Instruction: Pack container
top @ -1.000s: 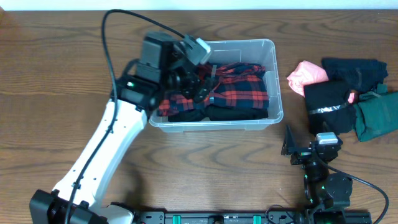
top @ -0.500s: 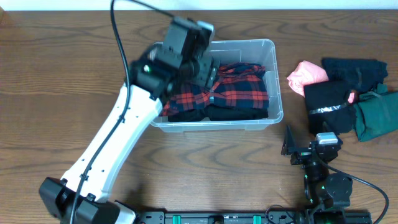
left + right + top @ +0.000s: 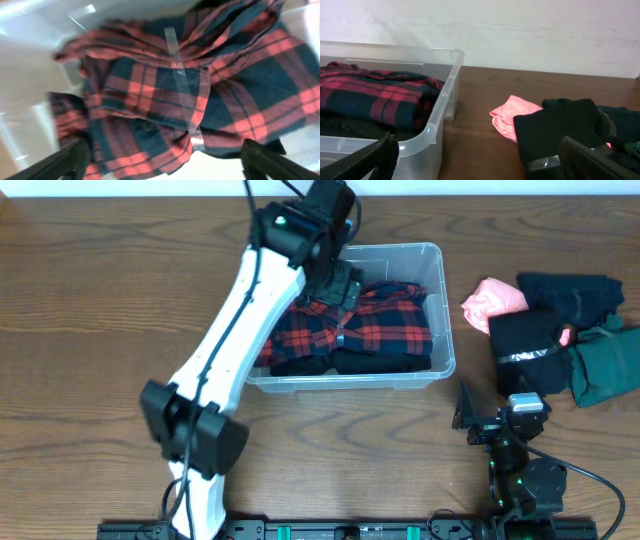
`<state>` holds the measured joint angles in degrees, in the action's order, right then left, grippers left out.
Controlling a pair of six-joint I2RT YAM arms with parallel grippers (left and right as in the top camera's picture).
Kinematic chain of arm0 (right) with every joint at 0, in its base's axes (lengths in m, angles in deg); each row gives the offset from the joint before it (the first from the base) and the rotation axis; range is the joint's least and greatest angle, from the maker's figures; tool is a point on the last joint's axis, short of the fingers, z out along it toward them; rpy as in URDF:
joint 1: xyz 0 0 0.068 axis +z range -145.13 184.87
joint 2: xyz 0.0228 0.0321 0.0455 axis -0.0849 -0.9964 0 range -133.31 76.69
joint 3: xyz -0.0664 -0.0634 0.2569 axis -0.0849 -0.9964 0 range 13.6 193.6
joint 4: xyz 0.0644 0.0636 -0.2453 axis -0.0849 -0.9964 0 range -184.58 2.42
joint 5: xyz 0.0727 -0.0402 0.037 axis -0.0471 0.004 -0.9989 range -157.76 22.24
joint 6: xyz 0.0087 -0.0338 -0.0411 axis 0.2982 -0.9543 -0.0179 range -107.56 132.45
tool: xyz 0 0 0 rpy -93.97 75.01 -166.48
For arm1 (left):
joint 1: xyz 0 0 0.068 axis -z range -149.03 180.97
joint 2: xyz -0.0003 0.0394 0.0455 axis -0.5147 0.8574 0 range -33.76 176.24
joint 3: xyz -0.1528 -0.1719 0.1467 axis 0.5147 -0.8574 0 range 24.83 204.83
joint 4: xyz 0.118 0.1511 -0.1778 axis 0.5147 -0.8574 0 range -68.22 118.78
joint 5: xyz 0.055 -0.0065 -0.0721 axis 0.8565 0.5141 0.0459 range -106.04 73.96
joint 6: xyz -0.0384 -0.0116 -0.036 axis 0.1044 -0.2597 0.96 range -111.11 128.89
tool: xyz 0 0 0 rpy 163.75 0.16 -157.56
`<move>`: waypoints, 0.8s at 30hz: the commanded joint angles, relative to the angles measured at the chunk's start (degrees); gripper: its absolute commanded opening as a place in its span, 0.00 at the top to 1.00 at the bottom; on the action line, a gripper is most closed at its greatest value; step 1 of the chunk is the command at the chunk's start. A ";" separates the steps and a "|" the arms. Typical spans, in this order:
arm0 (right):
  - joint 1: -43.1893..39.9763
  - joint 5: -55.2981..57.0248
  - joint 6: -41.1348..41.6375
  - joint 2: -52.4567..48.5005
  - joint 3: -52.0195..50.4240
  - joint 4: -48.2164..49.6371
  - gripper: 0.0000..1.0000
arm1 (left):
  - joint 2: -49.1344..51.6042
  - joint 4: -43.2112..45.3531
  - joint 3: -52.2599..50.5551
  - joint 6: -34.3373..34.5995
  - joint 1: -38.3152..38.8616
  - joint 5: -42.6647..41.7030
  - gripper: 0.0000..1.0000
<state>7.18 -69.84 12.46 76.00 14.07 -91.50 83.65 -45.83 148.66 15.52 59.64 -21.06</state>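
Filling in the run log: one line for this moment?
left gripper: open, over plaid shirt in container | right gripper: open, empty | clothes pile: on table, outside container

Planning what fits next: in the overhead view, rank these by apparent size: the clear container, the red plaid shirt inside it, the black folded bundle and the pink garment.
1. container
2. red plaid shirt, filling much of the bin
3. black folded bundle
4. pink garment, clearly the smallest
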 commanded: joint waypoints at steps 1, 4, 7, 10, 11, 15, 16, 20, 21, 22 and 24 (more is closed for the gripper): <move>-0.74 0.20 0.15 0.31 -0.15 -0.15 0.01 | 2.25 -1.14 1.01 2.21 0.46 -3.56 0.00; -0.74 0.17 0.15 0.31 -0.15 -0.15 0.01 | 4.28 -1.86 0.44 5.09 1.57 -3.56 0.02; -0.74 0.17 0.15 0.31 -0.15 -0.15 0.01 | 6.73 -1.84 -0.28 5.55 2.99 -3.54 0.02; -0.74 0.17 0.15 0.31 -0.15 -0.15 0.01 | 10.21 -1.44 -0.33 7.06 3.91 -3.54 0.02; -0.74 0.17 0.15 0.31 -0.15 -0.15 0.01 | 11.32 -1.44 -0.33 7.69 4.11 -3.54 0.02; -0.74 0.17 0.15 0.31 -0.15 -0.15 0.01 | 16.65 -1.86 -0.35 10.69 4.44 -3.76 0.02; -0.74 0.17 0.15 0.31 -0.15 -0.15 0.01 | 17.81 -1.90 -0.35 10.67 4.52 -4.17 0.02; -0.74 0.17 0.15 0.31 -0.15 -0.15 0.01 | 22.08 -1.90 -0.35 10.73 4.55 -6.36 0.02; -0.74 0.17 0.15 0.31 -0.15 -0.15 0.01 | 22.88 -1.90 -0.35 10.91 4.52 -6.36 0.02; -0.74 0.17 0.15 0.31 -0.15 -0.15 0.01 | 23.34 -1.90 -0.35 10.91 4.52 -6.36 0.02; -0.74 0.17 0.15 0.31 -0.15 -0.15 0.01 | 23.63 -1.88 -0.35 10.91 4.52 -6.34 0.02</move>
<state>7.18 -69.84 12.46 76.00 14.07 -91.50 102.22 -48.43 149.07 25.31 64.36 -27.00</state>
